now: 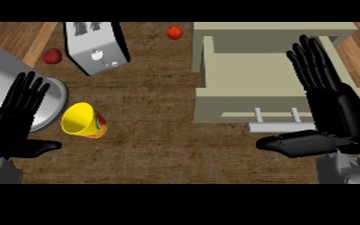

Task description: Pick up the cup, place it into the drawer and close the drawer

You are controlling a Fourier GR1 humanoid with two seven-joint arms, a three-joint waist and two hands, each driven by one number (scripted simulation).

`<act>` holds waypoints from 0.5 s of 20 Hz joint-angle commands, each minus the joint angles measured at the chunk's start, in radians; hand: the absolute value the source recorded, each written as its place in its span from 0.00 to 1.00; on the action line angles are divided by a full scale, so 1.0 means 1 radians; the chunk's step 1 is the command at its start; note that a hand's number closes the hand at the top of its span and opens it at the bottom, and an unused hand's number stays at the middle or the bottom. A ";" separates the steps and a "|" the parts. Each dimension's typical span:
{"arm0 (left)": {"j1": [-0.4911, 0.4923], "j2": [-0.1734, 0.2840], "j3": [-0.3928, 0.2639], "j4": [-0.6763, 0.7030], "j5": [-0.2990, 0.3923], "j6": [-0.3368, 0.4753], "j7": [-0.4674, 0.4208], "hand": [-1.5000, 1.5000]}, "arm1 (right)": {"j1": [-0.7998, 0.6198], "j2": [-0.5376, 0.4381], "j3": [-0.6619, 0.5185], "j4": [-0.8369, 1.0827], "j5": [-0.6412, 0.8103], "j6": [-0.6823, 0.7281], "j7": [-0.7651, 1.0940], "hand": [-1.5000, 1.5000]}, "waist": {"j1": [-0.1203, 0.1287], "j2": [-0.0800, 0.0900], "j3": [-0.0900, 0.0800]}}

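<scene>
Drawer (246,74) open, nothing inside; yellow cup (83,120) on counter; both hands' fingers spread wide.

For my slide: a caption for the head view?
Yellow cup on the counter, drawer open, both hands open.

The right hand (327,114) hides part of the drawer's (246,71) right side.

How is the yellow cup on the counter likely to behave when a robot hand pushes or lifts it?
The yellow cup appears upright, its open mouth showing, so a nudge would probably slide it or tip it over, since it looks tapered. It seems stiff and hollow, likely light. The left robot hand is nearest.
</scene>
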 commanded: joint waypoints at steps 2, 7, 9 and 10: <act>-0.059 -0.010 -0.015 0.203 -0.109 0.023 -0.109 0.00 | -0.064 -0.060 -0.086 0.003 -0.072 0.040 0.049 0.00 | -0.004 0.000 0.000; -0.074 0.014 0.002 0.434 -0.174 -0.018 -0.297 0.00 | -0.032 -0.031 -0.061 -0.025 -0.036 0.019 0.032 0.00 | -0.003 0.000 0.000; -0.087 -0.003 -0.014 0.544 -0.227 -0.010 -0.411 0.00 | -0.056 -0.013 -0.032 -0.003 -0.008 0.001 0.043 0.00 | -0.005 0.001 -0.001; -0.156 0.089 0.035 0.652 -0.198 -0.067 -0.398 0.00 | -0.057 -0.001 -0.033 0.030 -0.001 -0.003 0.009 0.00 | -0.006 0.002 -0.001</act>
